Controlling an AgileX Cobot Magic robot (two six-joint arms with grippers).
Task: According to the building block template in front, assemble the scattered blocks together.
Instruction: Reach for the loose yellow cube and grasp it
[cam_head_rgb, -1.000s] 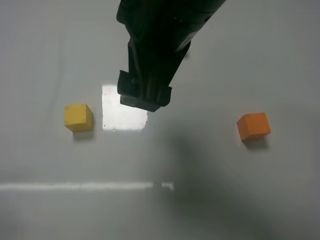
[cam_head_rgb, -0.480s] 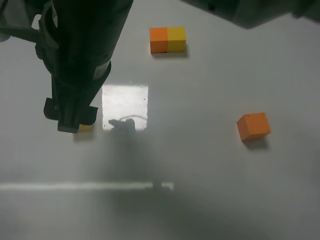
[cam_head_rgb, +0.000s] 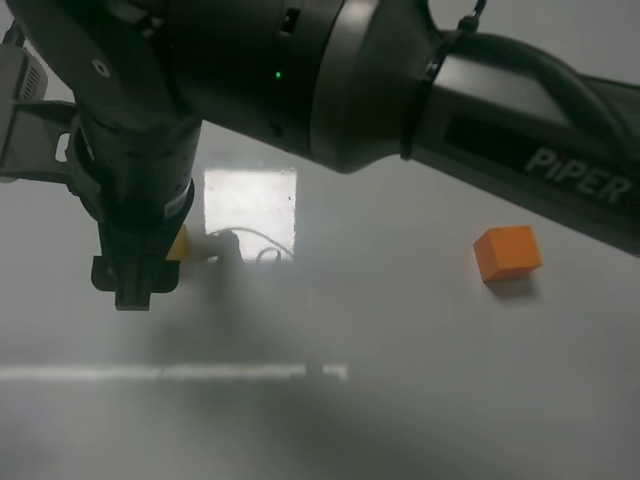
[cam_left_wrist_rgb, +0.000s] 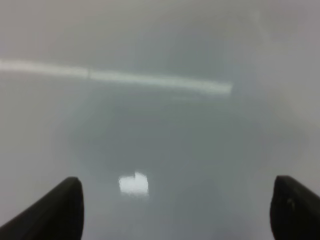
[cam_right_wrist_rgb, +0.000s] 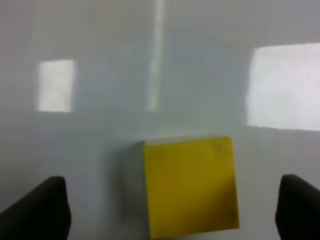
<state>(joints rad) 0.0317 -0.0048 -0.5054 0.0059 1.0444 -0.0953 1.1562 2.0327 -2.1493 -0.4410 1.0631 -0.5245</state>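
- Exterior high: the right gripper (cam_head_rgb: 133, 288) is hanging at left of frame, mostly covering the yellow cube (cam_head_rgb: 179, 244); the orange cube (cam_head_rgb: 508, 252) is sitting at right on the tabletop (cam_head_rgb: 400, 350).
- Left wrist: the left gripper (cam_left_wrist_rgb: 177, 182) is gaping wide over the tabletop.
- Right wrist: the right gripper is spreading wide, straddling the yellow cube.

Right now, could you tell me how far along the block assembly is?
Nothing is joined yet: the yellow cube and the orange cube sit far apart on the table. In hand: the right pincer is open over the yellow cube, not gripping it; the left pincer is open over bare table. Remaining: grasp the yellow cube, bring it to the orange cube and join them like the template, which is out of view.
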